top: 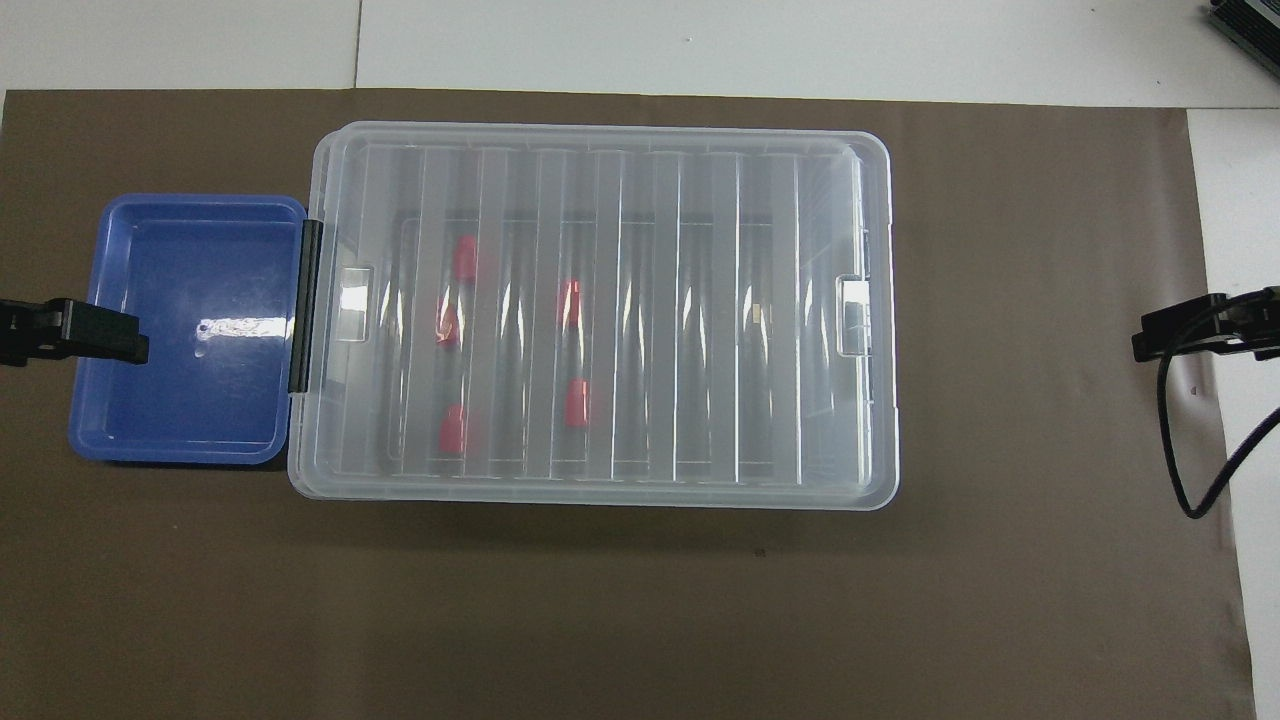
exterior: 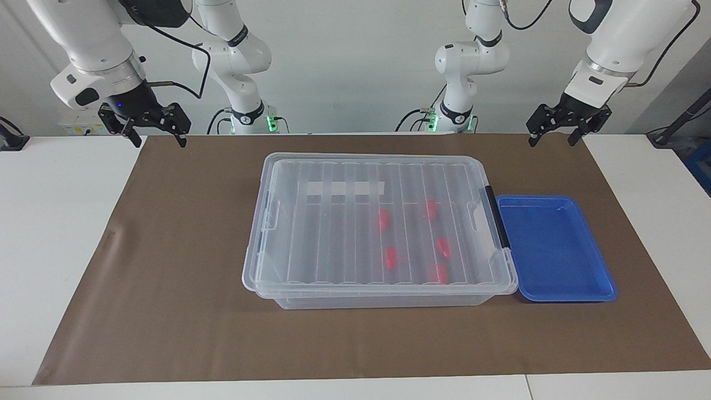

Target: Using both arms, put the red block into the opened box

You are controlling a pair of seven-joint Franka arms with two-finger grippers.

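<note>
The box point(exterior: 311, 233) point(top: 700, 300) is a clear bin on the middle of the brown mat, with its ribbed lid lying closed on top. Several red blocks show through the lid toward the left arm's end, among them one red block point(exterior: 391, 257) point(top: 576, 402). A black latch handle point(exterior: 496, 216) point(top: 305, 305) runs along that end. My left gripper point(exterior: 552, 139) point(top: 130, 345) hangs open and empty, high over the mat at the left arm's end. My right gripper point(exterior: 159, 139) point(top: 1150, 340) hangs open and empty over the mat's edge at the right arm's end.
An empty shallow blue tray point(exterior: 555, 247) point(top: 190, 300) lies against the box at the latch end. The brown mat point(exterior: 178, 278) covers most of the white table. A black cable point(top: 1190, 480) loops down from the right arm.
</note>
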